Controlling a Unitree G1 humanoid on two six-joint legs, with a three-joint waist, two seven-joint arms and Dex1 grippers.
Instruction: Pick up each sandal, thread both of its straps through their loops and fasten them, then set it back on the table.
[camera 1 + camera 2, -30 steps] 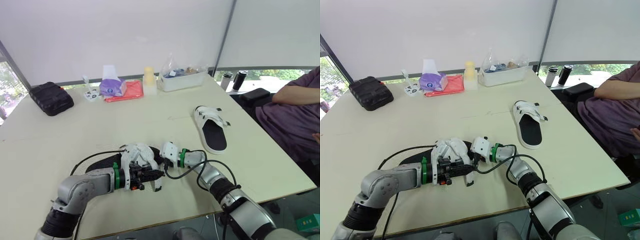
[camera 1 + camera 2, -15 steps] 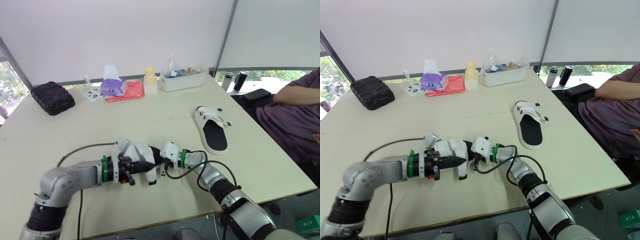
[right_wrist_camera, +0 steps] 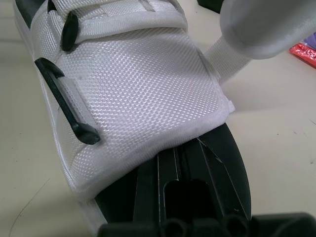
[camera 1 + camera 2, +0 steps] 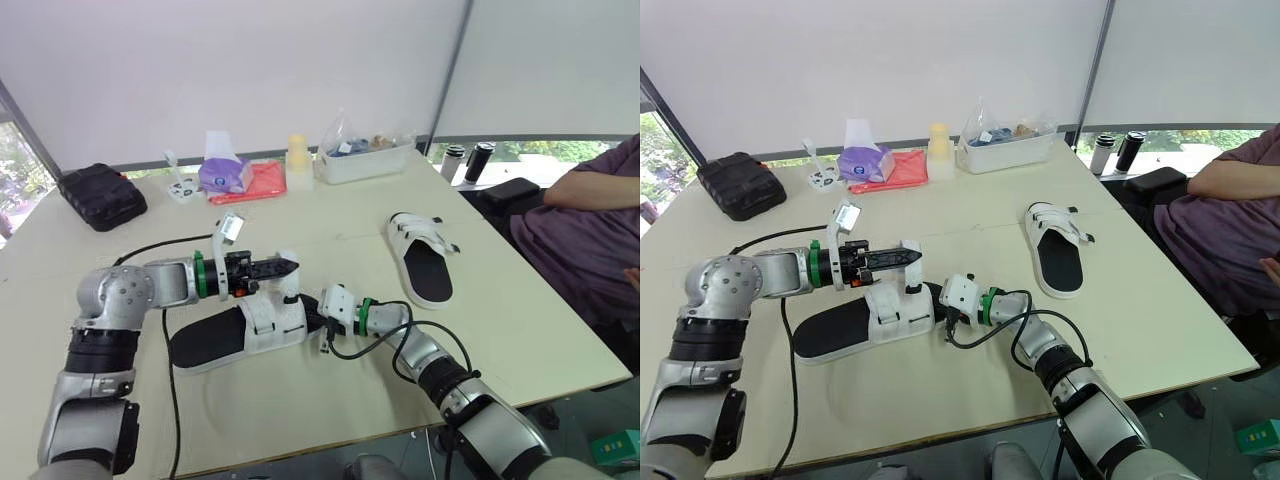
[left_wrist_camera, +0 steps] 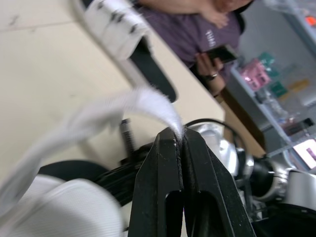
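Closest in, the near sandal [image 4: 240, 335] lies flat on the table [image 4: 330, 225], black footbed up, with its white upper at the end toward the robot's right. The right gripper [image 4: 316, 318] is pushed in at that toe end, up against the sole under the upper. Its jaws are shut, not clamped on the sole. In the right wrist view, two black loops [image 3: 66, 106] stand along the side of the upper.

Just above and behind the sandal, the left gripper [image 4: 287, 266] is pinched tight on the tip of a white strap [image 4: 290, 285]. The strap rises off the far side of the upper, clear of the table.

Farther out toward the right, well apart, the second sandal [image 4: 425, 260] rests sole down with its straps across the top. A person [image 4: 590, 230] in purple sits past the table's right edge.

Along the far edge stand a black case [image 4: 100, 195], a tissue pack [image 4: 225, 172] on a red cloth [image 4: 258, 183], a pale bottle [image 4: 298, 162] and a clear tub [image 4: 365, 155].
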